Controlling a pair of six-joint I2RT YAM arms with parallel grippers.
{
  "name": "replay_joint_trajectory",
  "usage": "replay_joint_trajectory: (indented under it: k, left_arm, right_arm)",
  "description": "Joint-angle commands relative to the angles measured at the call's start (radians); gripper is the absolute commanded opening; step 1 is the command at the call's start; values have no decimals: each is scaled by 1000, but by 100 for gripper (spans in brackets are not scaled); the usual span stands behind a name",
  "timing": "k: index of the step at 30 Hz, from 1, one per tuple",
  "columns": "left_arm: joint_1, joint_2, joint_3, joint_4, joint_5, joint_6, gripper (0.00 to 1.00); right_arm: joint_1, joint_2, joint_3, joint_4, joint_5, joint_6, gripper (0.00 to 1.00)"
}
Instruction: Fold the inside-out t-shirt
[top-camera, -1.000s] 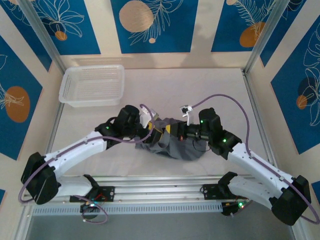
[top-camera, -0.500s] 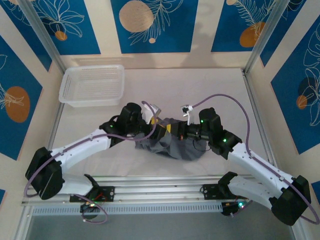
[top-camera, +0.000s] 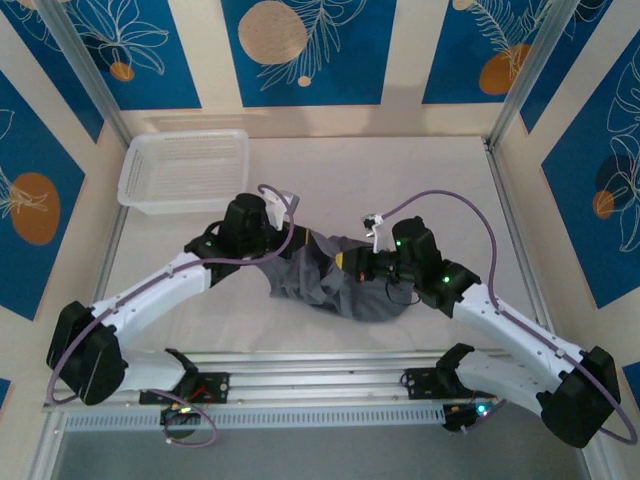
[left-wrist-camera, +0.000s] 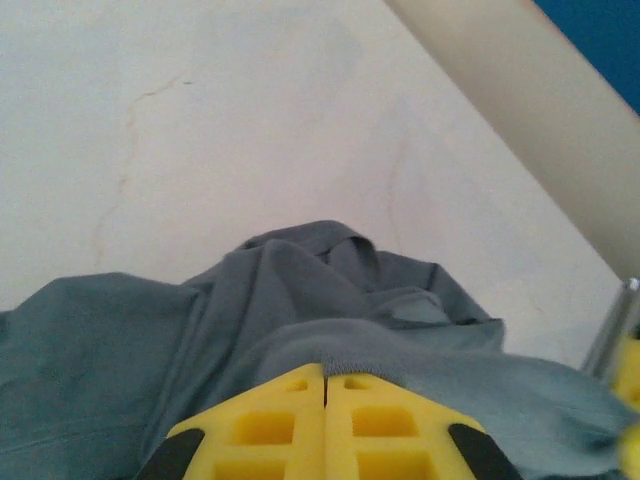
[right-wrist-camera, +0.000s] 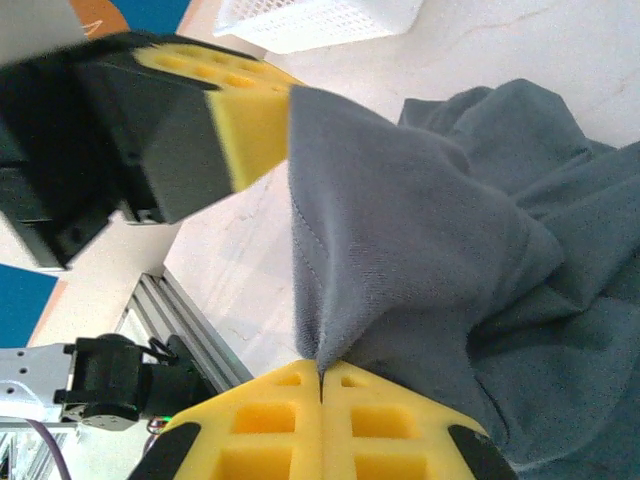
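The inside-out t-shirt (top-camera: 335, 283) is a crumpled slate-grey heap on the table (top-camera: 400, 180) between my two arms. My left gripper (top-camera: 292, 248) is at the heap's left end, shut on a ribbed edge of the t-shirt (left-wrist-camera: 300, 290); its yellow jaws (left-wrist-camera: 324, 372) meet with the hem pinched between them. At the heap's upper middle, my right gripper (top-camera: 345, 262) is also shut on the cloth. In the right wrist view a raised fold of the t-shirt (right-wrist-camera: 420, 220) runs from my right gripper (right-wrist-camera: 321, 368) up to the left gripper's yellow finger (right-wrist-camera: 225, 110).
A white mesh-sided plastic basket (top-camera: 135, 175) stands at the back left, also seen in the right wrist view (right-wrist-camera: 320, 18). An aluminium rail (top-camera: 320, 362) runs along the near edge. Metal frame posts (top-camera: 520, 80) border the table's sides.
My left gripper has closed on the t-shirt's edge. The left arm shifted back and left. The right gripper has stayed shut on the cloth.
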Motion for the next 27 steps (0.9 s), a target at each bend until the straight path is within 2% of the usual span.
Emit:
replay_joint_trajectory:
  k: [1, 4, 6, 9, 11, 13, 16, 17, 18, 20, 22, 23, 25, 26, 27]
  left_arm:
    - [24, 5, 26, 14, 152, -34, 0]
    - [88, -10, 20, 92, 334, -128, 0]
    - [116, 6, 41, 157, 514, -202, 0]
    - [115, 59, 131, 63, 672, -201, 0]
    - [107, 90, 164, 3, 722, -174, 0]
    - [81, 111, 180, -39, 716, -129, 0]
    - [-12, 153, 200, -22, 697, -104, 0]
    - [-50, 161, 202, 12, 690, -108, 0]
    - [-73, 155, 199, 45, 671, -112, 8]
    - [-72, 94, 170, 86, 584, -113, 31]
    - [-47, 8, 164, -26, 376, -50, 49]
    - [-40, -34, 174, -141, 197, -11, 54]
    - [-33, -92, 183, -328, -169, 14, 58]
    - [-17, -113, 171, -392, -308, 7, 58]
    - [27, -127, 151, -431, -358, -21, 58]
  right_arm:
    - [-2, 5, 25, -45, 36, -4, 0]
    - [-46, 13, 17, -149, 182, 39, 0]
    - [-130, 27, -10, -182, 168, 67, 0]
    - [-223, 18, -35, -226, 161, 110, 1]
    - [-270, -8, -45, -253, 179, 149, 4]
    - [-295, -40, -48, -255, 177, 158, 7]
    - [-301, -83, -21, -281, 182, 137, 8]
    - [-303, -100, 0, -316, 221, 139, 11]
    - [-304, -117, 28, -367, 284, 152, 19]
    - [-306, -161, 78, -477, 459, 220, 40]
    - [-304, -218, 103, -463, 537, 204, 46]
    - [-294, -246, 100, -403, 530, 172, 46]
    - [-255, -249, 71, -213, 417, 78, 50]
    - [-216, -211, 65, -126, 323, 30, 50]
    - [-158, -148, 76, -72, 261, -11, 50]
